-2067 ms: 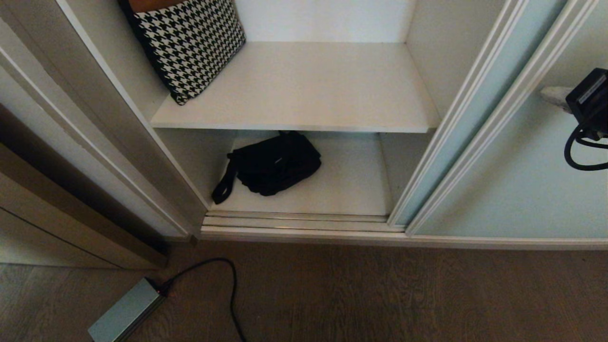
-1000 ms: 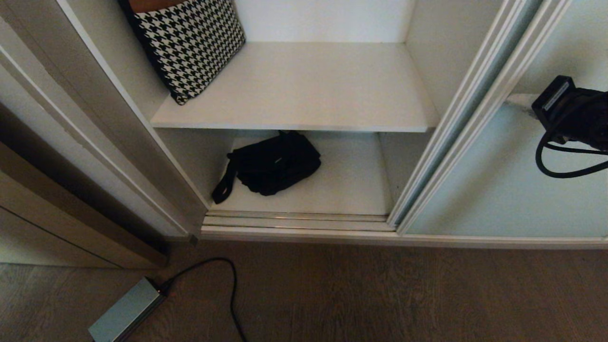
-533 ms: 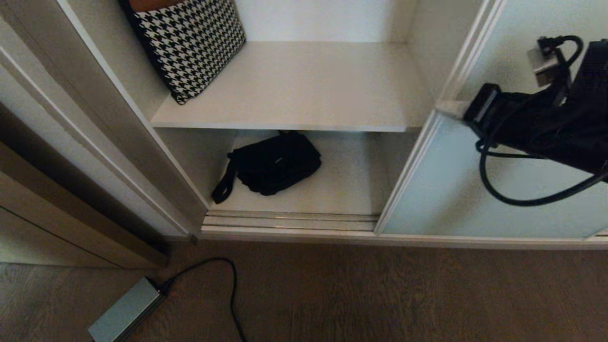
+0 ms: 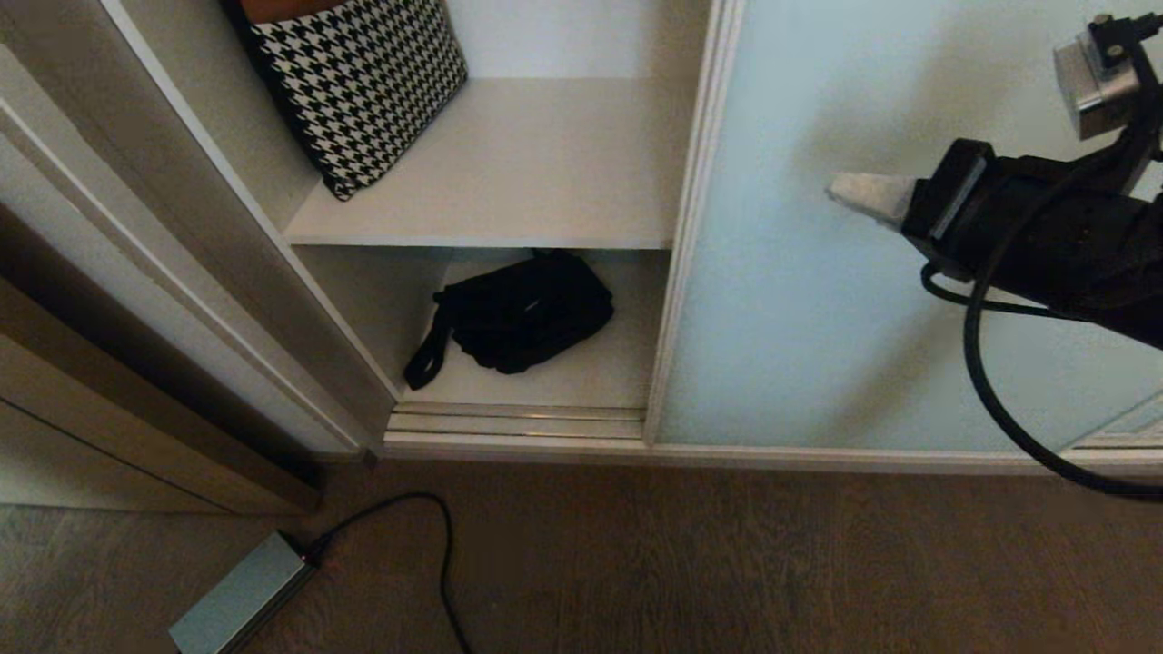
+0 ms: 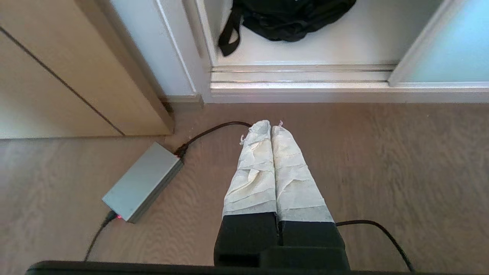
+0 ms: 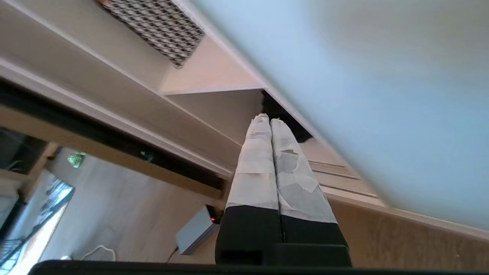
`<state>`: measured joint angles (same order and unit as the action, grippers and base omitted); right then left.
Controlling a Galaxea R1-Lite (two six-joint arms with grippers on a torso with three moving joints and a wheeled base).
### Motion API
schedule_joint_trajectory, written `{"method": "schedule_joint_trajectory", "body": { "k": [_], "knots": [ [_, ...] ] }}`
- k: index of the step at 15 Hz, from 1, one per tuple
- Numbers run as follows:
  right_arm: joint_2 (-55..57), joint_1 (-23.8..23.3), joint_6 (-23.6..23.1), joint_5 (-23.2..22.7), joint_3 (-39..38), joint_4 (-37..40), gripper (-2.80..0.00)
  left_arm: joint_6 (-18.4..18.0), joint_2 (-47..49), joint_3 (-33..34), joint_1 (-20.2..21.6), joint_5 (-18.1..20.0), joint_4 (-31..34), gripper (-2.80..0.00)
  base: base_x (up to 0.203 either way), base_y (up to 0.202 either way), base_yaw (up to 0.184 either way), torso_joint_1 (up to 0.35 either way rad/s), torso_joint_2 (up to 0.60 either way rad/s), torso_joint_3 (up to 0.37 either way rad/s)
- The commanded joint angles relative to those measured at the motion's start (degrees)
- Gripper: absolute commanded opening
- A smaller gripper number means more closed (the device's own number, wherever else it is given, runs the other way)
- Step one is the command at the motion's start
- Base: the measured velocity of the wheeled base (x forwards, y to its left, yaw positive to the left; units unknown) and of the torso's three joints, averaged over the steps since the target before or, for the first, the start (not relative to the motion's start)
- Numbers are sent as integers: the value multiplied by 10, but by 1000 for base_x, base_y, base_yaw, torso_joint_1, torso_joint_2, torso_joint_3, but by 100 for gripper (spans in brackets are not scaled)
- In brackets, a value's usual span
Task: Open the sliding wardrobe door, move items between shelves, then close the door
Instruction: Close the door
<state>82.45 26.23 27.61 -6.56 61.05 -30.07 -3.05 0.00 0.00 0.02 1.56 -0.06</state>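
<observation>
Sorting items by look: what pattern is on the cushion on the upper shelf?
Black-and-white houndstooth on the cushion, clearest in the head view.

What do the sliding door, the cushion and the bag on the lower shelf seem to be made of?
Sliding door: probably frosted glass, pale mint and matt, in a slim cream frame.
Cushion: woven fabric, going by its black-and-white houndstooth pattern.
Bag: soft black cloth, since it lies slumped and creased with a limp strap.

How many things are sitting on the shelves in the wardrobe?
2. The houndstooth cushion leans at the left of the upper shelf. The black bag lies on the lower shelf. The sliding door covers the right part, so more may be hidden.
</observation>
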Motion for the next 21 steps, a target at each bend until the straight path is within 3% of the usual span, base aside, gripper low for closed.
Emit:
{"method": "schedule_joint_trajectory", "body": {
  "k": [1, 6, 11, 15, 21],
  "knots": [
    [-67, -31, 2, -1, -34, -2, -280, 0, 0, 0, 0, 2, 0, -280, 0, 0, 0, 0, 0, 0],
    [-149, -144, 9, 0, -83, -2, -280, 0, 0, 0, 0, 0, 0, -280, 0, 0, 0, 0, 0, 0],
    [-165, -321, 9, 0, -133, -22, -280, 0, 0, 0, 0, 0, 0, -280, 0, 0, 0, 0, 0, 0],
    [-147, -458, 8, -5, -171, -92, -280, 0, 0, 0, 0, 0, 0, -280, 0, 0, 0, 0, 0, 0],
    [-51, -655, 46, -44, -134, -162, -280, 0, 0, 0, 0, 0, 1, -280, 0, 0, 0, 0, 0, 0]
  ]
}}
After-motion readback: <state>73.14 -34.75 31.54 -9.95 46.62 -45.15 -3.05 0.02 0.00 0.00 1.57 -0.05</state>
